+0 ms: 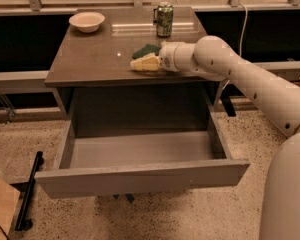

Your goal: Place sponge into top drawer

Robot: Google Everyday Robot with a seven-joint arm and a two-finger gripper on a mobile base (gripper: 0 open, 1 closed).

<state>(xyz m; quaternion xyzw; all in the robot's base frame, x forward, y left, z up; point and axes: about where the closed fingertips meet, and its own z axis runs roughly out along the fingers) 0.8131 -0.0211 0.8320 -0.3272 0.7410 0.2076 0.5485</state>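
Note:
The sponge, dark green on top, lies on the brown cabinet top near its front right. My gripper reaches in from the right on the white arm and rests low over the cabinet top, right against the sponge's near side. Only the green top of the sponge shows behind it. The top drawer is pulled fully out below, with its light grey inside bare.
A white bowl stands at the back left of the cabinet top. A green drink can stands at the back, just behind the sponge. A black stand lies on the speckled floor at the left of the drawer.

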